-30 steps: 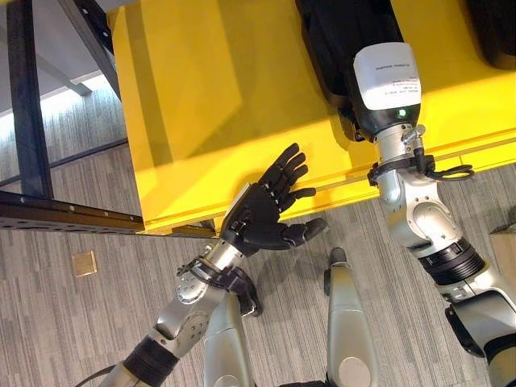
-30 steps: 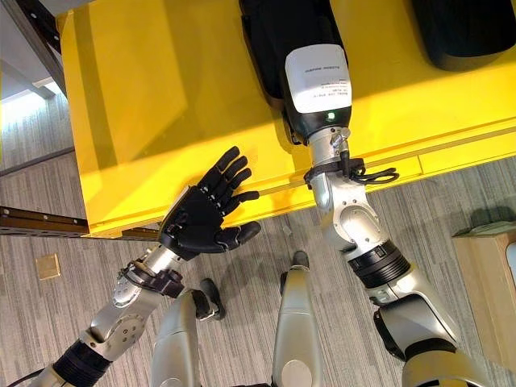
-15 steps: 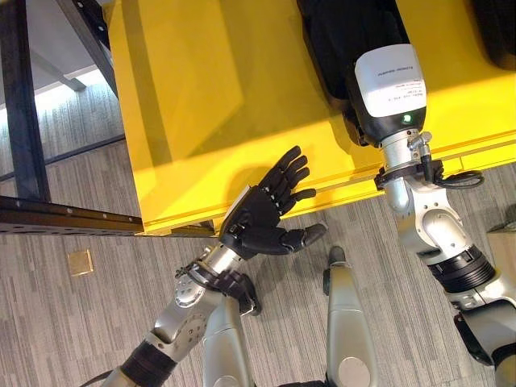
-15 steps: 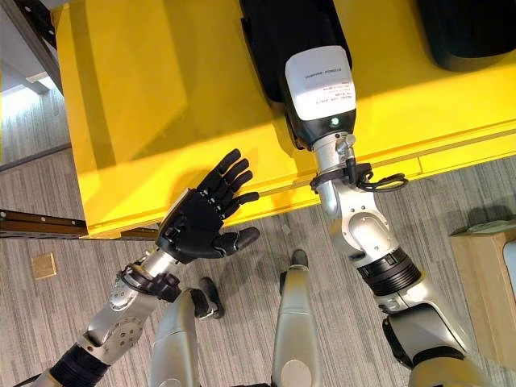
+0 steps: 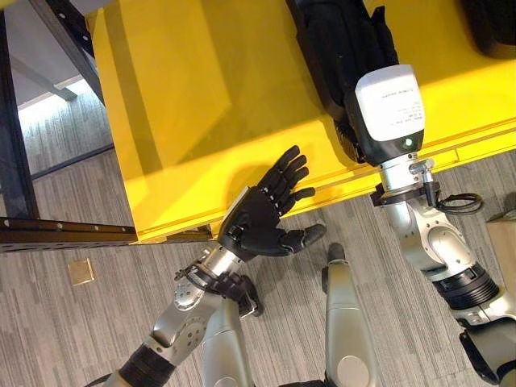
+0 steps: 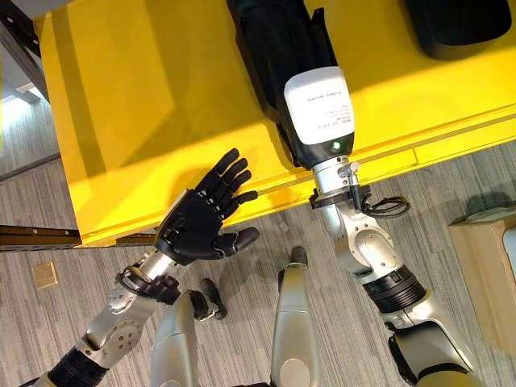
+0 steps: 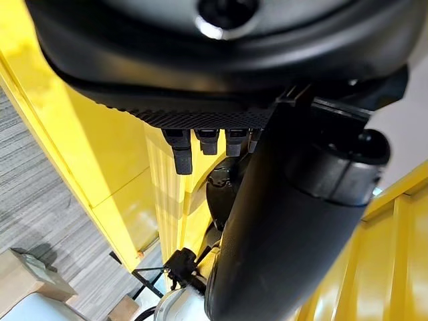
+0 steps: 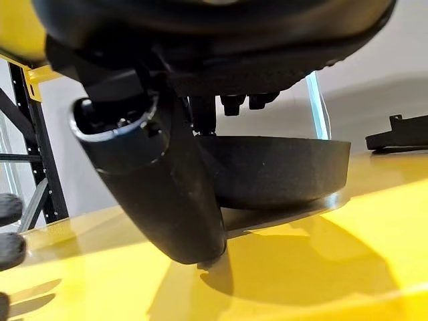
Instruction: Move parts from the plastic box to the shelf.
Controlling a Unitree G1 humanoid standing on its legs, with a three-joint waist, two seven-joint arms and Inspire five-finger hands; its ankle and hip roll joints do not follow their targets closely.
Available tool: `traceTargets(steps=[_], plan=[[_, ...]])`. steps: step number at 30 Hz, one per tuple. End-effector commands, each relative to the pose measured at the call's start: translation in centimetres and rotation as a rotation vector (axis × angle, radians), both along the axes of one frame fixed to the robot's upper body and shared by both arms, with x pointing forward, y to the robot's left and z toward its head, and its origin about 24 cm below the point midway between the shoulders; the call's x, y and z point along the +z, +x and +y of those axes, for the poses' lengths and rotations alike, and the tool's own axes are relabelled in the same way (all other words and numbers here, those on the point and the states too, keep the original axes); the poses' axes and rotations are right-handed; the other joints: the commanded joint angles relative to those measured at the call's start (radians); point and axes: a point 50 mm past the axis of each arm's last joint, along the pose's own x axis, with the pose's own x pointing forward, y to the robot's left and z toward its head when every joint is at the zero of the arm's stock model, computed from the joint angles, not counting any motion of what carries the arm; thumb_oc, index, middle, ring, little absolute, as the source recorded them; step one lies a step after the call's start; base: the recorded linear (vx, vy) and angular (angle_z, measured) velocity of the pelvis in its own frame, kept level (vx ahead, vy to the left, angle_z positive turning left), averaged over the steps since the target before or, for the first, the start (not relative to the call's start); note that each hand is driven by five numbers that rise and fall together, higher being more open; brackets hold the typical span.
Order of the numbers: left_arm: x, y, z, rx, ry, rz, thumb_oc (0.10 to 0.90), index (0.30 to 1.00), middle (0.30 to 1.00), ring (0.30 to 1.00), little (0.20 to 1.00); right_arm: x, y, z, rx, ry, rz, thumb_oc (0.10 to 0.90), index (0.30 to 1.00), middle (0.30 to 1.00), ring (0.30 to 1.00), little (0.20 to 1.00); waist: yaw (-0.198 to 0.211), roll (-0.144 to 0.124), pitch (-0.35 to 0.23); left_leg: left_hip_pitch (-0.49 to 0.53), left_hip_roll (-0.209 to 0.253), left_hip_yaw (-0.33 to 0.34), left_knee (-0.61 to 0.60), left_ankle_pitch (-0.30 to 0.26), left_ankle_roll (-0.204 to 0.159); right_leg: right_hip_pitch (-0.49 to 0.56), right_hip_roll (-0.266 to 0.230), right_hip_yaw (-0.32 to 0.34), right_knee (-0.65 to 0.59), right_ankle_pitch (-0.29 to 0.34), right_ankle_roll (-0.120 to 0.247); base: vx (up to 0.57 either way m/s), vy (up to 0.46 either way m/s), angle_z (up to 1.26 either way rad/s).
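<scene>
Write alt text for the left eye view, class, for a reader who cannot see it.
The robot's right hand reaches over a yellow shelf, resting on a long black part lying there, its fingers stretched out. The left hand hovers open at the shelf's front edge, fingers spread, holding nothing, above grey striped floor.

Two dark parts lie on one yellow shelf: a long part at upper centre and a rounded part at upper right. One cardboard box stands at the right edge, one small floor plate at lower left.
</scene>
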Motion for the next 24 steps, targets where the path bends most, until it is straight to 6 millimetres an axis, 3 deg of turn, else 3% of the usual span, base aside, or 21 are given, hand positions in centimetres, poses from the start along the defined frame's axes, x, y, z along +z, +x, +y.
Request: traceTargets(steps=[1,17,24], plan=[[3.2,-0.4,1.2,0.072,-0.098,-0.162,0.9,1.0,1.0,1.0,1.0,0.4,-1.6,0.5,0.072,-0.039,-0.066,0.9,1.0,1.0,1.0,1.0,-0.024,0.023,-0.009,0.036,-0.098,-0.008,-0.095,0.014,0.07,0.05,0.126,-0.047,0.109,-0.153,-0.136,0.0,0.0,0.0],[3.2,-0.3,1.1,0.071,-0.105,-0.169,0.9,1.0,1.0,1.0,1.0,1.0,-1.3,0.2,0.026,-0.051,-0.118,0.9,1.0,1.0,1.0,1.0,-0.029,0.038,-0.009,0.039,-0.106,-0.008,-0.093,0.014,0.069,0.045,0.131,-0.042,0.117,-0.158,-0.142,0.0,0.0,0.0],[3.4,-0.2,0.9,0.064,-0.102,-0.162,0.9,1.0,1.0,1.0,1.0,2.9,-0.8,-0.1,-0.037,-0.083,-0.179,0.9,1.0,1.0,1.0,1.0,-0.023,0.045,-0.009,0.051,-0.106,-0.007,-0.117,0.029,0.064,0.049,0.132,-0.042,0.107,-0.152,-0.143,0.0,0.0,0.0]])
